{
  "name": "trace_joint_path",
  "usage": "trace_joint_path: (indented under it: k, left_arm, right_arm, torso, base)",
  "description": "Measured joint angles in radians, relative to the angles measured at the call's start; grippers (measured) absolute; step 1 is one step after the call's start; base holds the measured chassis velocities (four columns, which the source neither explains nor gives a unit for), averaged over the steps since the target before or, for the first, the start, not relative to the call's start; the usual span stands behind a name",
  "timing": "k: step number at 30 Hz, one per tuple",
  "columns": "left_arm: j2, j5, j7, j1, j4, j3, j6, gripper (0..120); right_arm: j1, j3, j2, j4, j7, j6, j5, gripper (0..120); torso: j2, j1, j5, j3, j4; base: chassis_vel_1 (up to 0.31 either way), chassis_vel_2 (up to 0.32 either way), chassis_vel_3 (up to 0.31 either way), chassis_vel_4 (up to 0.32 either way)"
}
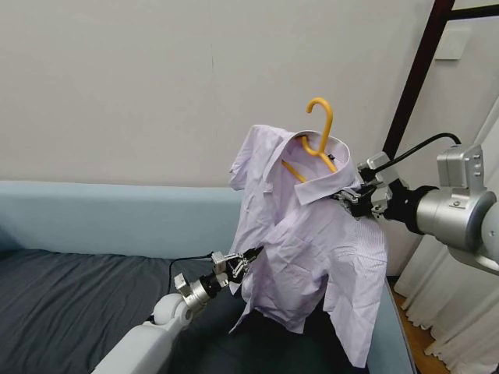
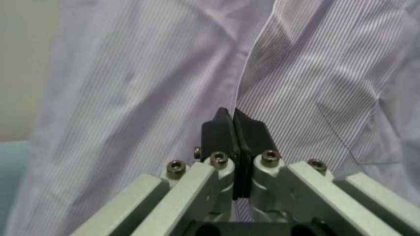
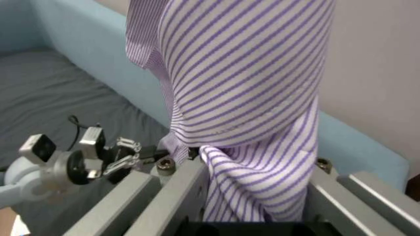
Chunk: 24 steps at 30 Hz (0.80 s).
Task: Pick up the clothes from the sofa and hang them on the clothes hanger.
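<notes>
Over sofa (image 1: 93, 222), R claw (image 1: 348, 201) grips shirt (image 1: 308, 249) (on hanger (image 1: 322, 125)); L claw (image 1: 251, 255) pinched closed.

No legible text, label, brand, number or sign appears in any view.
</notes>
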Motion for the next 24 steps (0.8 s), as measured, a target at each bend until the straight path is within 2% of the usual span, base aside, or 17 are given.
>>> trace_joint_path:
  k: [3,11,14,15,17,19,24]
  left_arm:
    - [-0.005,-0.004,-0.052,0.003,-0.003,-0.003,-0.004,0]
    - [0.017,0.068,-0.055,0.028,-0.024,0.011,-0.019,1]
    - [0.034,0.096,-0.050,0.050,-0.045,0.003,-0.033,12]
    - [0.034,0.096,-0.050,0.050,-0.045,0.003,-0.033,12]
    - [0.052,0.114,-0.050,0.077,-0.068,-0.012,-0.049,23]
    - [0.063,0.130,-0.060,0.098,-0.088,-0.022,-0.060,26]
    - [0.089,0.220,-0.141,0.178,-0.157,-0.078,-0.070,48]
  right_arm:
    - [0.009,0.004,-0.002,0.005,0.028,0.000,0.065,2]
    - [0.039,0.008,-0.002,0.007,0.097,0.016,0.212,2]
    - [0.066,0.004,0.006,-0.005,0.163,0.035,0.300,2]
    - [0.066,0.004,0.006,-0.005,0.163,0.035,0.300,2]
    - [0.072,0.003,0.013,-0.016,0.212,0.046,0.347,2]
    - [0.072,0.001,0.014,-0.024,0.231,0.052,0.361,2]
    - [0.041,0.004,0.015,-0.057,0.305,0.061,0.399,2]
  torso:
    - [0.000,0.000,0.0001,0.000,0.0000]
    - [0.000,0.000,0.0001,0.000,0.0001]
    - [0.000,0.000,-0.0001,0.000,0.0000]
    - [0.000,0.000,-0.0001,0.000,0.0000]
    - [0.000,0.000,0.0002,0.000,0.0004]
    - [0.000,0.000,-0.0001,0.000,0.0004]
    - [0.000,0.000,0.0001,0.000,0.0003]
  base:
    - [0.000,0.000,0.000,0.000]
    - [0.000,0.000,0.000,0.000]
    - [0.000,0.000,0.000,0.000]
    - [0.000,0.000,0.000,0.000]
    - [0.000,0.000,0.000,0.000]
    - [0.000,0.000,0.000,0.000]
    - [0.000,0.000,0.000,0.000]
